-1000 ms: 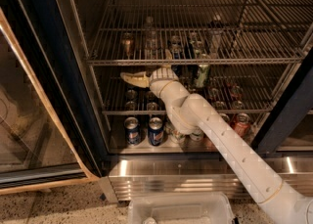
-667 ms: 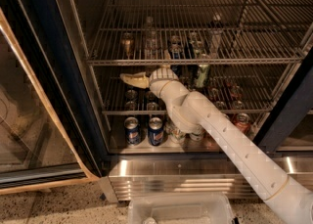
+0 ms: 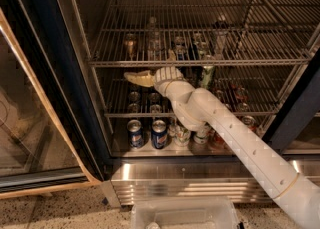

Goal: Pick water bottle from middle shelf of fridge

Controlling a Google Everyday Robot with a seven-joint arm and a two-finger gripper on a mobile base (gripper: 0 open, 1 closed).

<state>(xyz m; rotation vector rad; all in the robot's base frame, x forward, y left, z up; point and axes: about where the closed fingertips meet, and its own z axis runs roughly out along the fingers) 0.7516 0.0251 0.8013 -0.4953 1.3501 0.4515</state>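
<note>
The fridge [image 3: 60,73] stands open, with a dark frame and chrome wire racks. The water bottle [image 3: 152,43], clear with a pale cap, stands upright on the middle shelf [image 3: 250,63], left of centre among several cans. My gripper [image 3: 140,78] is inside the fridge just under that shelf's front rail, pointing left. It sits below the bottle and a little to its left, and does not touch it. My white arm [image 3: 235,138] reaches in from the lower right and hides part of the lower racks.
A dark-capped clear bottle [image 3: 220,35] stands to the right on the same shelf. A green-and-white bottle [image 3: 206,75] is on the rack below. Two blue cans [image 3: 147,133] stand on the fridge floor. The glass door [image 3: 30,123] is open at the left. A clear bin [image 3: 185,213] sits at the bottom.
</note>
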